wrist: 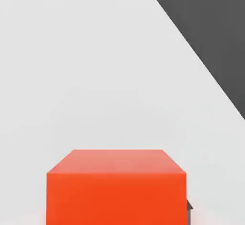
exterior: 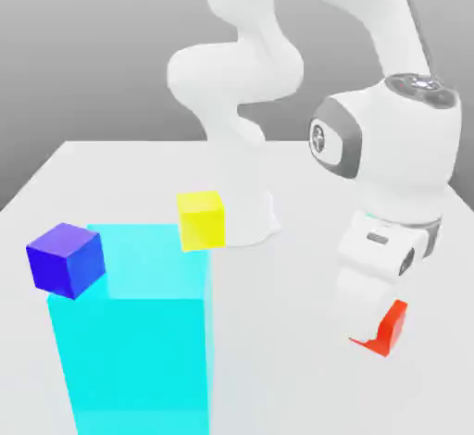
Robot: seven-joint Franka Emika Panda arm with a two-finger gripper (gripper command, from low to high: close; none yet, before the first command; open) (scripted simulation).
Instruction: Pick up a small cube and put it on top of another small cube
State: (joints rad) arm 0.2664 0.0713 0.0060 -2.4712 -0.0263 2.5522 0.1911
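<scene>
Clamping the red-orange cube (wrist: 116, 197), my end effector (exterior: 374, 331) has the yellow cube (exterior: 201, 221) toward the exterior view's upper left.

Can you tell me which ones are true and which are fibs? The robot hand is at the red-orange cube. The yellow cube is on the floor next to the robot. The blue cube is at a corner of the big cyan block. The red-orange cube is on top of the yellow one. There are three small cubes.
1. The robot hand is at the red-orange cube. True.
2. The yellow cube is on the floor next to the robot. False: it is at the edge of the big cyan block.
3. The blue cube is at a corner of the cyan block. True.
4. The red-orange cube is on top of the yellow one. False: they are well apart.
5. There are three small cubes. True.
</scene>
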